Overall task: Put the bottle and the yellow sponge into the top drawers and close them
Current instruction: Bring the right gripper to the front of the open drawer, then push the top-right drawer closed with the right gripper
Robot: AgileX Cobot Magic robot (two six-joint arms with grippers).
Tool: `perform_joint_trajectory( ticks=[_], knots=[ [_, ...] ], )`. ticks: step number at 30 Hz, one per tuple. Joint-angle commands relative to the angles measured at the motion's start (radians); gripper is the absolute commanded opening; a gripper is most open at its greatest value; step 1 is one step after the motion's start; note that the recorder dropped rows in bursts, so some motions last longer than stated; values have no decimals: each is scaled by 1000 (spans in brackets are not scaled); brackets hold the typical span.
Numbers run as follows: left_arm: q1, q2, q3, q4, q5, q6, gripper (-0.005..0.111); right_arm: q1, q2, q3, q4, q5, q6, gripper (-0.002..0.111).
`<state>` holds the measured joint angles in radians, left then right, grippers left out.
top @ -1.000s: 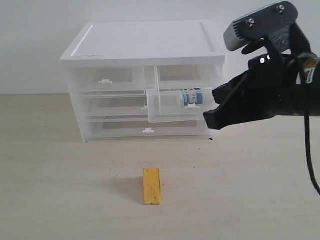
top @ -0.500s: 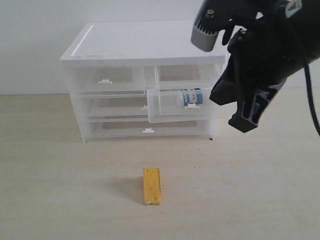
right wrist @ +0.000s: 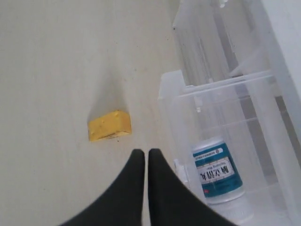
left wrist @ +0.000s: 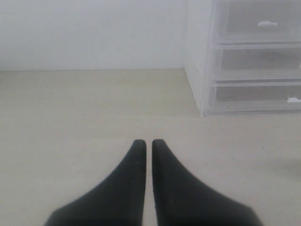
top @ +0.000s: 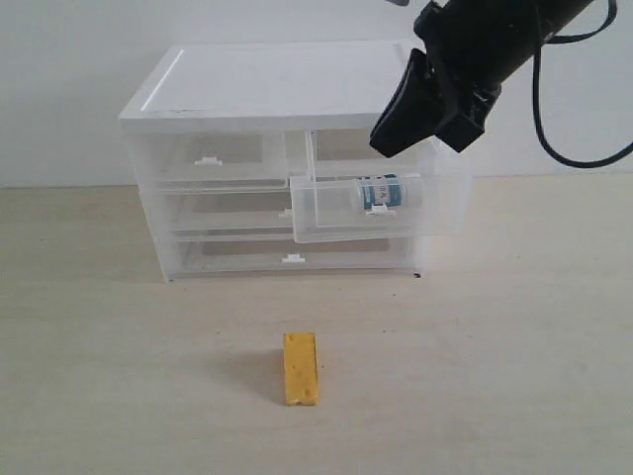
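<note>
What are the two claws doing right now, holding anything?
Left gripper: shut, holding nothing.
Right gripper: shut, holding nothing.

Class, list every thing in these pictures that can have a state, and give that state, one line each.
top right drawer, pulled open, bottle inside.
top left drawer, shut.
two full-width drawers, shut.
bottle, lying on its side in the open drawer.
yellow sponge, loose on the table, in no drawer.
left claw, shut, empty.
right claw, shut, empty.
</note>
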<state>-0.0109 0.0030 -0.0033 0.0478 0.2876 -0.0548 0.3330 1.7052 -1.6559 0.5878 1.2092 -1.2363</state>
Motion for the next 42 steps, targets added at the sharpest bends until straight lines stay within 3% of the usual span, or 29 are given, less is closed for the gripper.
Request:
perform_joint_trajectory(
  ticks=[1, 5, 8, 42],
  knots=[
    [3, -3, 3, -8, -4, 2, 4, 4, 40, -22, 36, 12, -55, 10],
    [3, -3, 3, -8, -4, 2, 4, 4, 61, -22, 33, 12, -75, 43],
    [3, -3, 3, -8, -4, 2, 4, 6, 73, -21, 35, 12, -104, 57],
    [3, -3, 3, -8, -4, 2, 4, 28, 171, -21, 57, -94, -230, 56]
  ],
)
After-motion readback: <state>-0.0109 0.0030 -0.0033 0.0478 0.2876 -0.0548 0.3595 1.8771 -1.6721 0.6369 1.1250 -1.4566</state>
